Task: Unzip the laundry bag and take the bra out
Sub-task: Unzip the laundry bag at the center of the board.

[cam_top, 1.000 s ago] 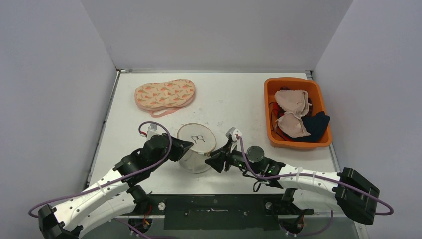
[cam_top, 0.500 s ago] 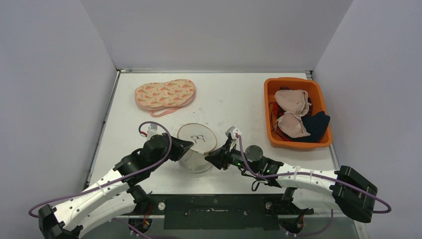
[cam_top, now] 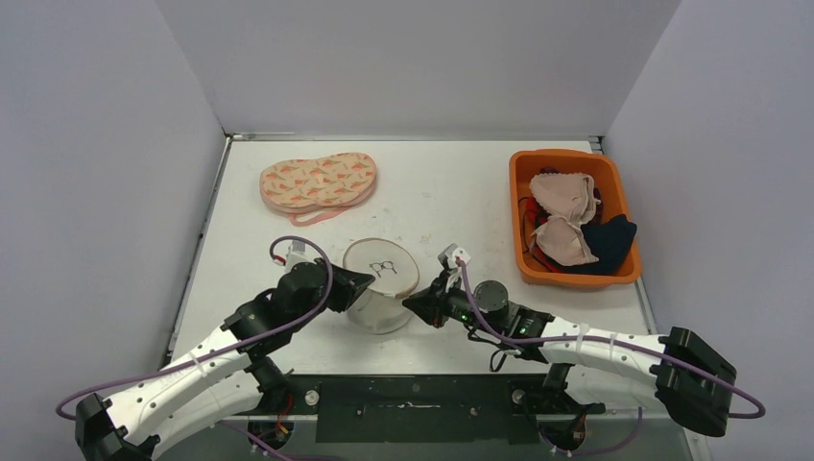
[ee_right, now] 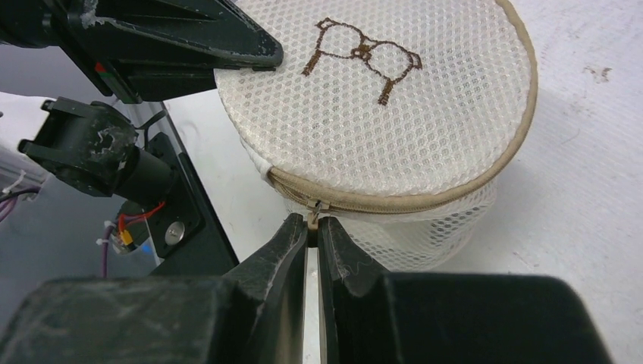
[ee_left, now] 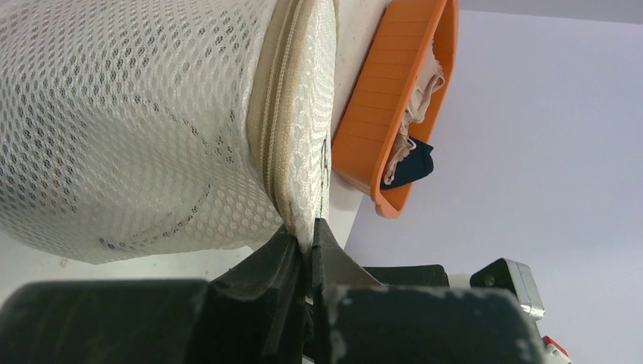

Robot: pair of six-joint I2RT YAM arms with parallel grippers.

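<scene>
The laundry bag [cam_top: 381, 279] is a round white mesh drum with a tan zipper and a bra outline stitched on its lid. It stands on the table between both arms. My left gripper [cam_top: 358, 284] is shut on the lid's edge [ee_left: 307, 205] at the bag's left side. My right gripper [ee_right: 312, 225] is shut on the small zipper pull [ee_right: 312, 216] at the near right of the bag [ee_right: 379, 98]. The zipper looks closed all round. Through the mesh [ee_left: 136, 136] I cannot make out the bra inside.
An orange bin [cam_top: 523, 163] holding pale bras and dark cloth sits at the right. A carrot-patterned bra [cam_top: 319, 181] lies at the back left. Walls close in the table on three sides.
My right gripper has closed from partly open onto the zipper pull and edged slightly to the right. The left arm and the bag have stayed put.
</scene>
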